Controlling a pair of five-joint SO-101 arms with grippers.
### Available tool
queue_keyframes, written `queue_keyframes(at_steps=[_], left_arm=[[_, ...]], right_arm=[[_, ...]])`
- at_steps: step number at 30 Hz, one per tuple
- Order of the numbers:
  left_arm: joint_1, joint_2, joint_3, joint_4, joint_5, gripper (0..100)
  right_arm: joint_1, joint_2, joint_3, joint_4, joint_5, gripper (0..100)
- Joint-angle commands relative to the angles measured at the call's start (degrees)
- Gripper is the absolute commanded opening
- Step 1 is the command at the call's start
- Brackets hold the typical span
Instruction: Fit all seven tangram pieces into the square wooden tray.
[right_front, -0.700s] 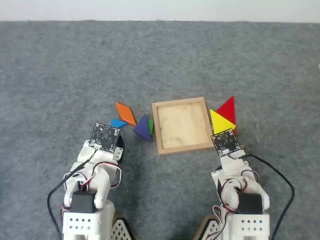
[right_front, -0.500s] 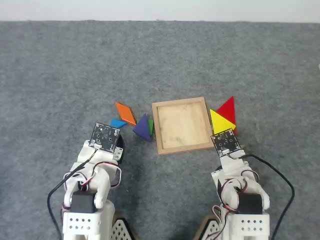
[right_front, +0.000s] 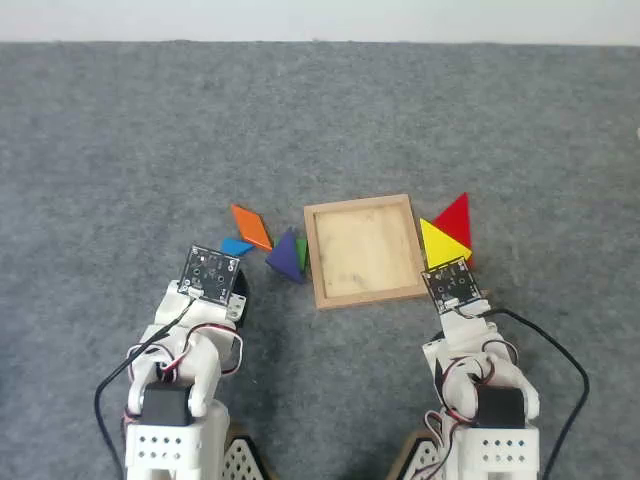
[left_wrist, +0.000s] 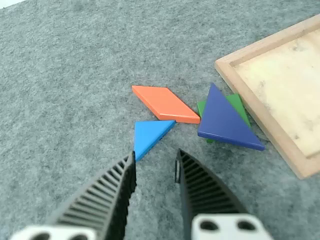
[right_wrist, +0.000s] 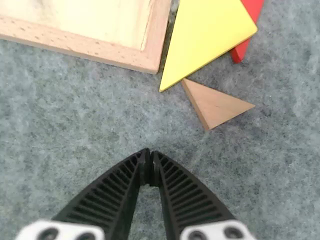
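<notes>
First pick is judged pending: tray (right_front: 311, 255) is found empty, with pieces (right_front: 440, 243) on both sides of it, left pincer (left_wrist: 154, 157) slightly parted, empty, by blue triangle (left_wrist: 147, 136), right pincer (right_wrist: 149, 152) closed, empty; lowering is needed.

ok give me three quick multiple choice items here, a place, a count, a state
1. Where is the green piece? A) on the orange piece B) under the dark blue triangle C) beside the red triangle
2. How many pieces lie in the tray? A) none B) two C) seven
3. The right gripper is: A) open B) shut on the yellow triangle C) shut, empty
Answers: 1 B, green edges peek out beneath it; 2 A, its floor is bare wood; 3 C, its jaws meet with nothing between.
</notes>
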Motion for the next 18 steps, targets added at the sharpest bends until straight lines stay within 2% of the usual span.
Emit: queue_keyframes(at_steps=[1,5,10,15,18], left_arm=[[-0.18,-0.26,-0.66,0.26,-0.70,13],[-0.09,-0.26,-0.66,0.26,-0.70,13],[-0.09,-0.26,-0.66,0.26,-0.70,13],[-0.09,-0.26,-0.66,0.26,-0.70,13],[-0.09,-0.26,-0.66,0.26,-0.70,13]], right_arm=[[0.84,-0.57,1.05,0.31,-0.09,0.9],[0.92,-0.66,0.70,-2.77,1.32,0.9],[4.44,-0.48,-0.62,-6.55,15.74,0.9],[8.31,-0.22,-3.60,-5.85,12.84,0.9],[8.13,-0.22,-7.74,-1.45,12.48,0.9]])
